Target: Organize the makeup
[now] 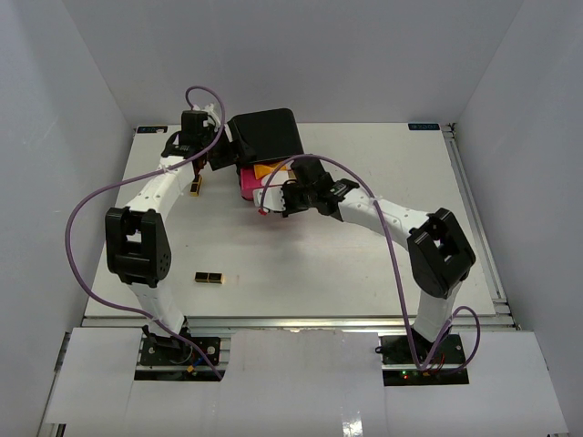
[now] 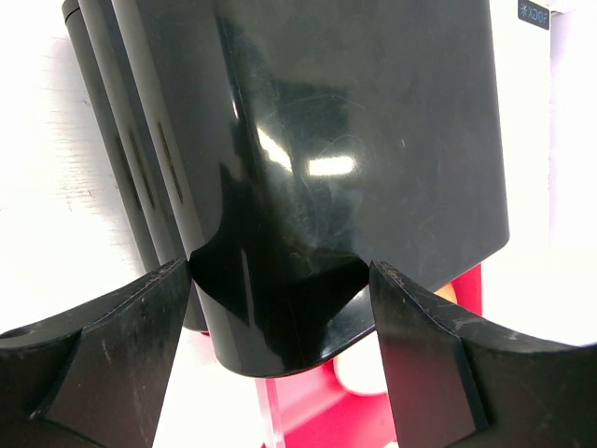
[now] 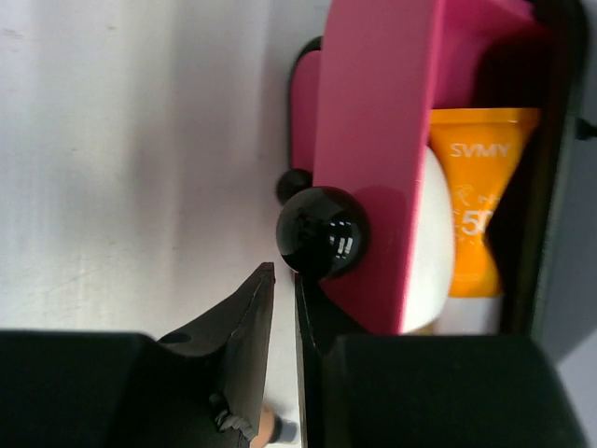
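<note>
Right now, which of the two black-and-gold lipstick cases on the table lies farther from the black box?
The lipstick case near the front, alone on open table by the left arm's elbow. The other case sits beside the black box, close under the left end effector.

glossy black plastic box [image 2: 373, 140], glossy knob [image 3: 322, 233].

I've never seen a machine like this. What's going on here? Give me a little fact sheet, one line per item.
Left tool: open, straddling the corner of the glossy black box
Right tool: almost closed, just below the round black knob of a pink drawer
Drawer contents: orange tube, white rounded item
Loose on white table: black-and-gold lipstick case; another beside the left arm
</note>
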Motion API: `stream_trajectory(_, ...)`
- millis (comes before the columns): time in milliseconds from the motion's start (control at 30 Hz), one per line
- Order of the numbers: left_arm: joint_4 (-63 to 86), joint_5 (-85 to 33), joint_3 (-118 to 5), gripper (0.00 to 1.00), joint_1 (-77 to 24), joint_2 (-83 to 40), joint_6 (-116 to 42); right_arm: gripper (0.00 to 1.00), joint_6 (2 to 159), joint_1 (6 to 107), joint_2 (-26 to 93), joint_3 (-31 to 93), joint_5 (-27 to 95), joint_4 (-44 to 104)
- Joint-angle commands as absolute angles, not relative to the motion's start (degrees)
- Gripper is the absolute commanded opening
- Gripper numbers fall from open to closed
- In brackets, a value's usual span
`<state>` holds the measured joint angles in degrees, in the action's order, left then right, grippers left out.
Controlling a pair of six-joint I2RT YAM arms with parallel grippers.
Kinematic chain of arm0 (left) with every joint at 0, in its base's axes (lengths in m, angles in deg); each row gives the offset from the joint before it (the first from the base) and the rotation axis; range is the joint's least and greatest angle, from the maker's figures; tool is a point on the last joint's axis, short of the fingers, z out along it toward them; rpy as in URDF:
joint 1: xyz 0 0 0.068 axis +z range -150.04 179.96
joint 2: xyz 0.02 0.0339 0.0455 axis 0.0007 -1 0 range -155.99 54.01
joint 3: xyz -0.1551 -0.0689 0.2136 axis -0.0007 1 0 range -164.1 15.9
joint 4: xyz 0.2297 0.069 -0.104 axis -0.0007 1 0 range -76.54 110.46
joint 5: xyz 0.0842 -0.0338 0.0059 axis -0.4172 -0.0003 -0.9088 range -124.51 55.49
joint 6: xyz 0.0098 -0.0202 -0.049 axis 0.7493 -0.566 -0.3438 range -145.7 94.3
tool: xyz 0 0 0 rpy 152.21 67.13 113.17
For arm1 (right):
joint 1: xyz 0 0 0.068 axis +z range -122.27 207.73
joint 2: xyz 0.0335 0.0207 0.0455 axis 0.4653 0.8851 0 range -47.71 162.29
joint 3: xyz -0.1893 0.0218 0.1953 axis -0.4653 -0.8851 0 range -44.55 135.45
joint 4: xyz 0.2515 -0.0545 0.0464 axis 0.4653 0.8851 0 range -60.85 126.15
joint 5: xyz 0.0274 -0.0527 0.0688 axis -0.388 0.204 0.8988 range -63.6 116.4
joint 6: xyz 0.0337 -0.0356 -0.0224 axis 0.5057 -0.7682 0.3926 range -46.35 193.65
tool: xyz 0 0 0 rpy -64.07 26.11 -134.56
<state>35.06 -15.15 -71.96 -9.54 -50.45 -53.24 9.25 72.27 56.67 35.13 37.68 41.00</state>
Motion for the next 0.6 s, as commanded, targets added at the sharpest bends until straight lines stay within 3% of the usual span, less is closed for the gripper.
stream_trajectory(0,39.7,-10.1,-68.7,0.85,-11.4,-50.5,-53.4,0.22,10.3,71.8,56.7,39.0,36.6,33.6)
stream_trajectory(567,39.4,-9.6,-67.1,0.85,-11.7,-49.3,-53.7,0.37,15.5,67.1,67.4,53.2,36.5,33.3)
